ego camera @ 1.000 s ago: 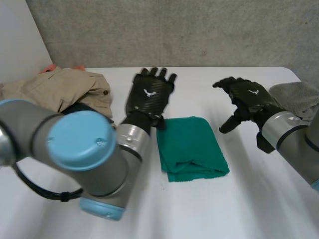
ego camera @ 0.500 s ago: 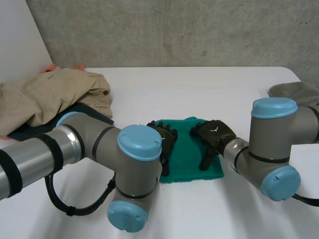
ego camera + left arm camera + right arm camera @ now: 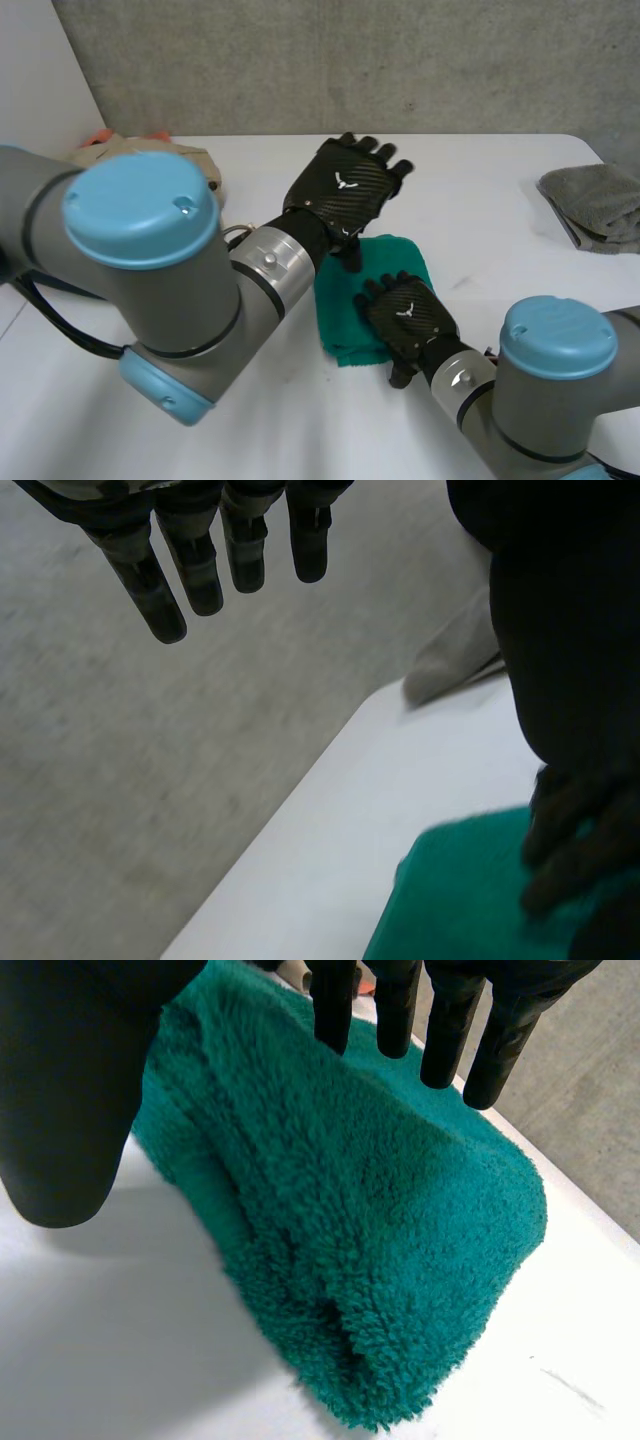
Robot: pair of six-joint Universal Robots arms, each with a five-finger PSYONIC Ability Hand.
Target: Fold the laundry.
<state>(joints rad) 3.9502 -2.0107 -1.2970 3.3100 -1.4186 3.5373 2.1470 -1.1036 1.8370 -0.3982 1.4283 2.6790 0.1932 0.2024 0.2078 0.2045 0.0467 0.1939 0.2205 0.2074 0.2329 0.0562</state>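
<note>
A white table (image 3: 480, 190) before a concrete wall bears the folded green towel (image 3: 345, 305), its long axis running away from the robot. The right hand (image 3: 408, 315), the nearer one, hovers over the towel's near end with straight fingers and holds nothing. The left hand (image 3: 345, 188), also empty with straight fingers, is raised above the towel's far edge. No writing is readable; each hand's back bears a white emblem.

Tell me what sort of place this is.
Probably a robotics lab or test bench, not a home: a bare concrete wall, a plain white table, and laundry laid out: a green towel, a grey towel, a beige garment.
</note>
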